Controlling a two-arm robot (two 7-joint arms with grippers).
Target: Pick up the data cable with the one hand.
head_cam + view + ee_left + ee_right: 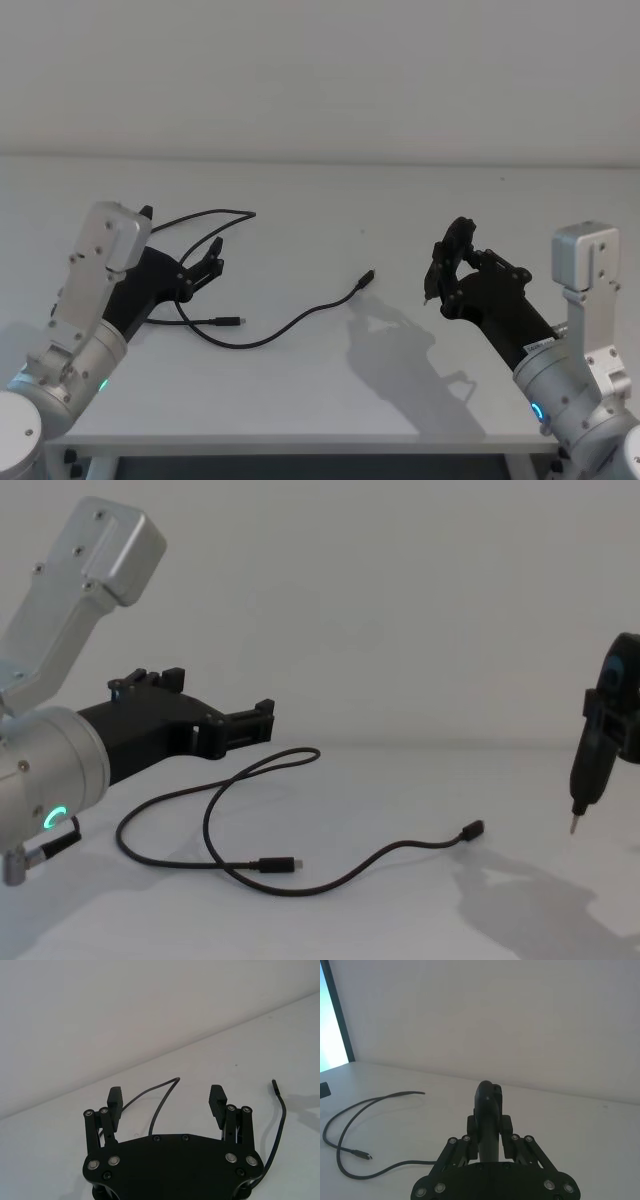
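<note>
Data cable (275,864) lies untouched on the tabletop (330,390), grasp and lift still ahead, its loop under my hovering left claw (166,1095), fingers apart; right claw (489,1091) parked aside, closed around a black tool.

Stretch of the data cable (300,317) hidden under the left gripper (212,255).

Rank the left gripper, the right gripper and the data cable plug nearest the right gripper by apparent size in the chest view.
Largest: left gripper, though it seems closer to the camera, which may inflate it.
Next: right gripper, partly cut off at the view's edge.
Smallest: data cable plug, by far.
</note>
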